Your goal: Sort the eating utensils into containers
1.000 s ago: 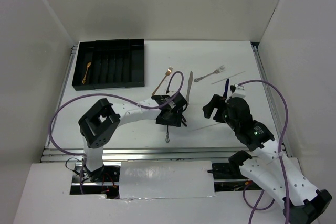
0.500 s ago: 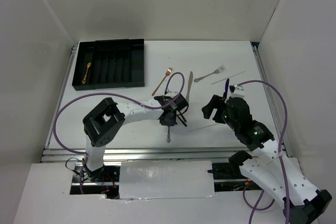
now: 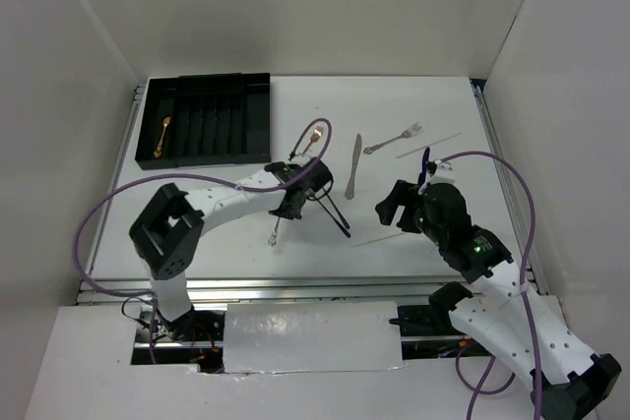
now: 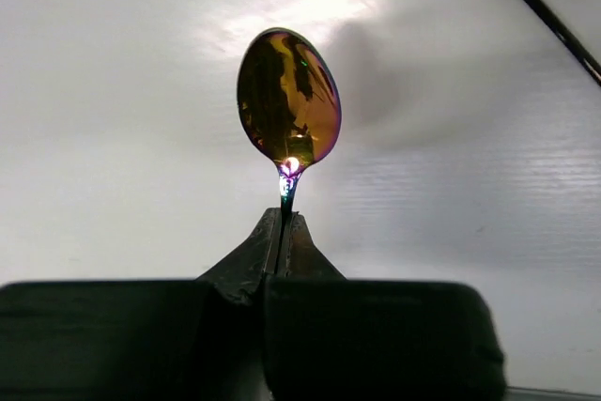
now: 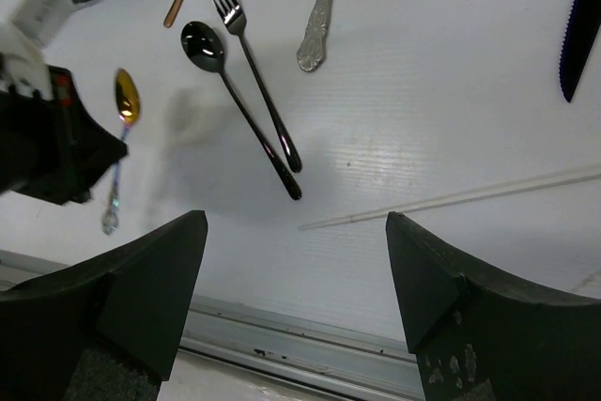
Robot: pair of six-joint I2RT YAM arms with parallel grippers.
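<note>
- The tray sits at about ten o'clock from the held spoon, well apart from it. A copper utensil already lies in one of its leftmost slots. The slots are narrow and parallel, so a slightly skewed release could leave the spoon bridging a divider instead of lying in a slot.
- The left gripper is clamped tight on the iridescent spoon, pinching its thin neck just under the bowl, with the spoon clear of the table.
  - The long handle hangs free on the other side of the grip. With so little metal between the pads, the spoon could pivot or slide out during a fast swing toward the tray.
  - A rotated spoon would arrive misaligned with its slot.
- The black spoon and black fork lie close side by side at about three o'clock from that gripper. A low departure could let the dangling handle clip them and scatter the pair.
- The right gripper hovers with its jaws spread wide and nothing between them, at three o'clock of the black pair. If both arms head for this cluster together, they could collide.
</note>
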